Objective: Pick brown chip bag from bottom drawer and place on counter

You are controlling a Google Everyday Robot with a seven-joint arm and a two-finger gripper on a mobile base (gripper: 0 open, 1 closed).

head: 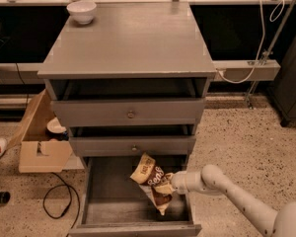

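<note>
**Robot gripper (168,183) holds brown chip bag (151,174) in open bottom drawer (108,204)**

Reaching in from the right, the gripper has its fingers closed on the crumpled bag, right of the drawer's centre. The bag's white lettering cannot be read. A white bowl (82,11) sits at the far left corner of the counter (133,43).

White script on the brown chip bag (152,177), held by the end effector (169,183) over the bottom drawer (108,204), is unreadable.
</note>
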